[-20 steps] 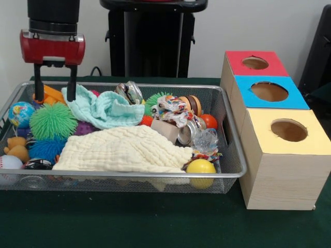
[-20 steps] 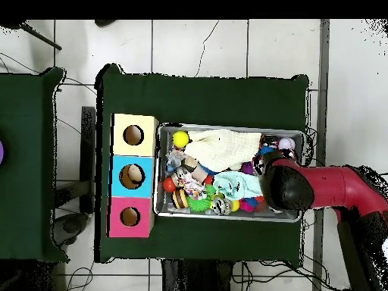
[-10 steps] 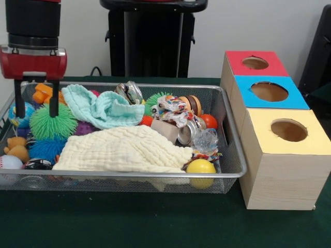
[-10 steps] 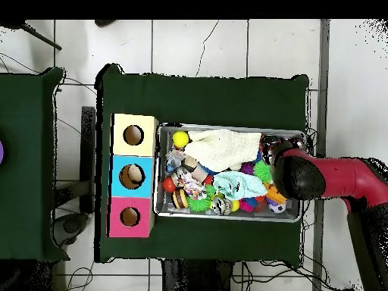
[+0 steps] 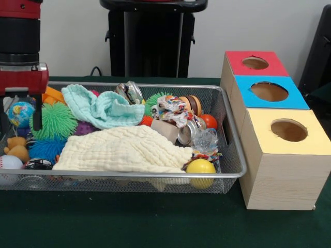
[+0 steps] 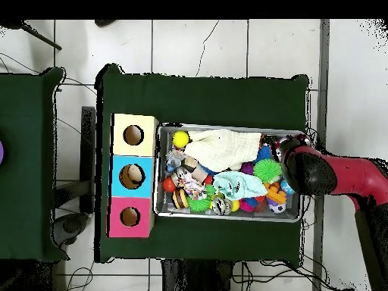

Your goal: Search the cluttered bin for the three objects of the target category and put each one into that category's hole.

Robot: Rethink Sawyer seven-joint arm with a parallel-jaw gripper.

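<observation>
A wire bin (image 5: 155, 175) holds a jumble of toys and cloths. My gripper (image 5: 20, 123) hangs open at the bin's far left end, its fingers either side of a small globe ball (image 5: 19, 112), with nothing held. Beside it lie a green spiky ball (image 5: 54, 120), a blue spiky ball (image 5: 44, 148), a teddy bear (image 5: 16, 147) and a baseball (image 5: 9, 162). A yellow ball (image 5: 200, 167) and a red ball (image 5: 209, 121) sit at the right end. From overhead the gripper (image 6: 307, 173) covers the bin's (image 6: 227, 217) right end.
A cream cloth (image 5: 124, 150) and a mint cloth (image 5: 103, 107) cover the bin's middle. A rope toy (image 5: 173, 109) and a crushed can (image 5: 187, 132) lie right of centre. Red (image 5: 274, 67), blue (image 5: 297, 98) and yellow (image 5: 258, 121) boxes with round holes stand right of the bin.
The gripper has travelled left in the front view, from above the orange toy to the bin's end by the globe ball, and has stayed open. The bin's contents have not moved.
</observation>
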